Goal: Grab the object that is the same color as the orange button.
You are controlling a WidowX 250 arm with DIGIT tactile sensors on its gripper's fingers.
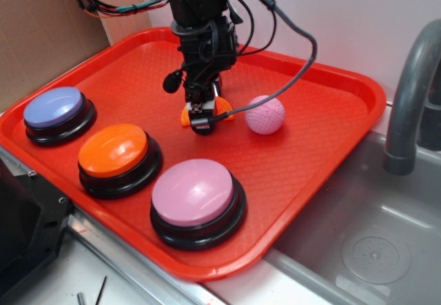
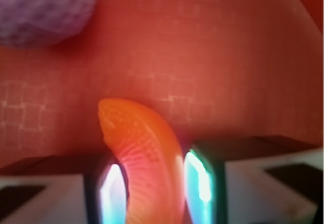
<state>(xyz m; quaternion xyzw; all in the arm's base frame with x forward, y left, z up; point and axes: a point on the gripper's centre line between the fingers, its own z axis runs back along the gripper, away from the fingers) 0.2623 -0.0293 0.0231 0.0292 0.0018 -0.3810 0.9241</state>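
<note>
You see the orange crescent piece (image 2: 144,153) on the red tray (image 1: 310,146), between the two fingers (image 2: 200,183) of the gripper (image 1: 200,116); they are closed narrowly and touch it on both sides. Just beside lies the pink ball (image 1: 265,114). No writing is readable.

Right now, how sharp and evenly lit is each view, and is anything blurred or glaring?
Exterior view: evenly lit and mostly sharp, with soft highlights on the orange button and red tray, and the gripper casting little shadow. Wrist view: soft overall, the orange crescent blurred at close range, the pink ball out of focus, and the fingers' inner faces glaring bright cyan-white.
</note>
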